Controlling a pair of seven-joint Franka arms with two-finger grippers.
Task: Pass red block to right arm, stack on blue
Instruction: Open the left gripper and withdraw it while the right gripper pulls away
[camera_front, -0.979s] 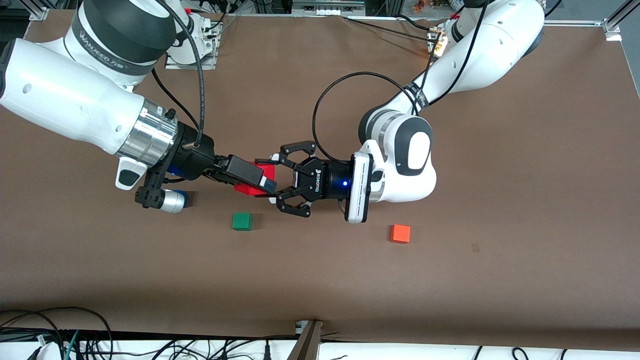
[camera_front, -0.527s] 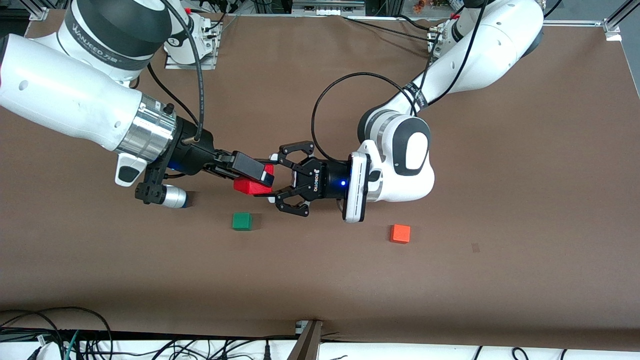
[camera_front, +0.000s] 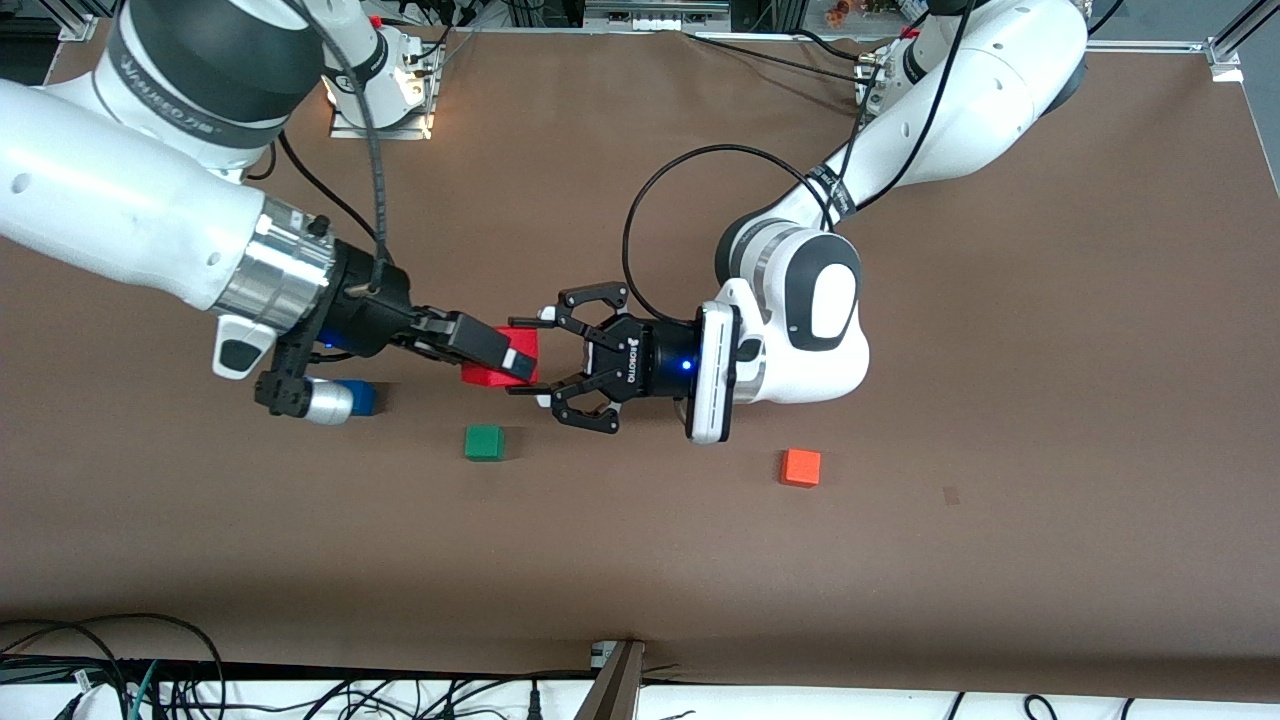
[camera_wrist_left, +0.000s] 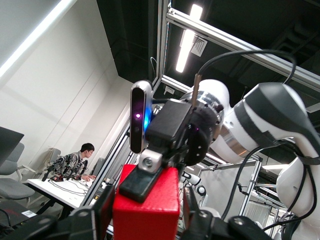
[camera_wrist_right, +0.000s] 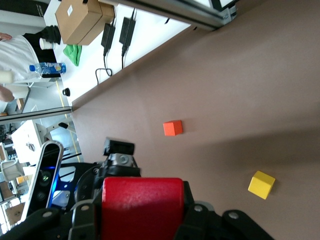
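Observation:
The red block (camera_front: 487, 372) hangs above the table between the two hands. My left gripper is shut on it, one long black finger (camera_front: 488, 344) lying across its top face. My right gripper faces it from the right arm's end, jaws open, their tips straddling the block's end. In the left wrist view the red block (camera_wrist_left: 147, 212) fills the space between the pads, with a thin gap at one pad (camera_wrist_left: 189, 205). The right wrist view shows the red block (camera_wrist_right: 142, 205) between the jaws. The blue block (camera_front: 361, 397) sits on the table, partly hidden under the left wrist.
A green cube (camera_front: 485, 442) lies nearer to the front camera than the held block. An orange cube (camera_front: 801, 467) sits toward the right arm's end. The right wrist view also shows a yellow cube (camera_wrist_right: 261, 184) on the brown table (camera_front: 900, 560).
My right gripper has begun to close around the red block's end. My left gripper still holds the block; the blue block now shows more.

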